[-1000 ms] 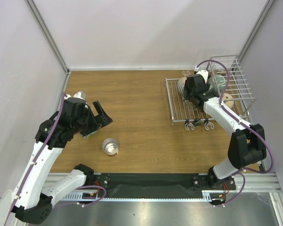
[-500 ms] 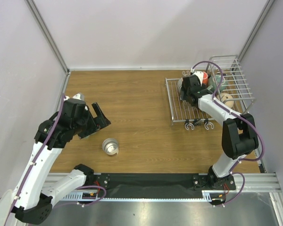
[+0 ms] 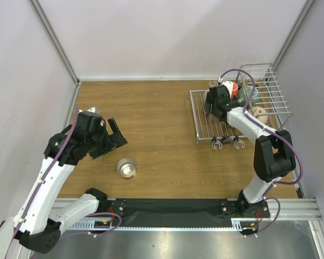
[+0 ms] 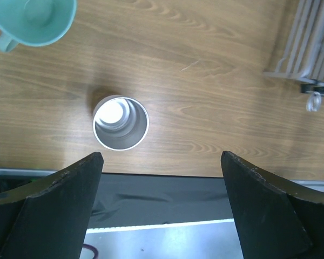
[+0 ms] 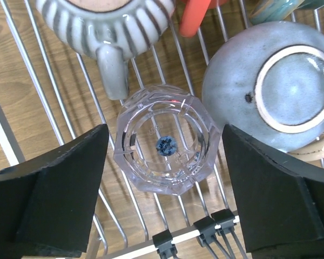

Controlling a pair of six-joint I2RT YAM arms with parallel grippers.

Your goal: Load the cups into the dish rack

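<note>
My right gripper [image 5: 164,132] is open over the flat tray of the dish rack [image 5: 2,129]. Its fingers stand either side of the clear glass [image 5: 164,145] with a gap on each side. Around the glass lie the ribbed whitish cup [image 5: 105,21], the grey-blue mug [image 5: 281,89] bottom-up, and the handle of an orange mug [image 5: 194,19]. My left gripper [image 4: 162,156] is open and empty above the table. The steel cup [image 4: 120,122] stands upright ahead of it and the teal mug [image 4: 35,19] lies beyond.
In the top view the rack [image 3: 202,127] sits at the far right, its taller basket [image 3: 275,89] against the right wall, with a beige mug [image 3: 261,114] inside. The steel cup [image 3: 126,168] stands near the front edge. White walls close three sides.
My right gripper has moved a little down toward the rack tray. My left arm has shifted slightly; its gripper stays open.
</note>
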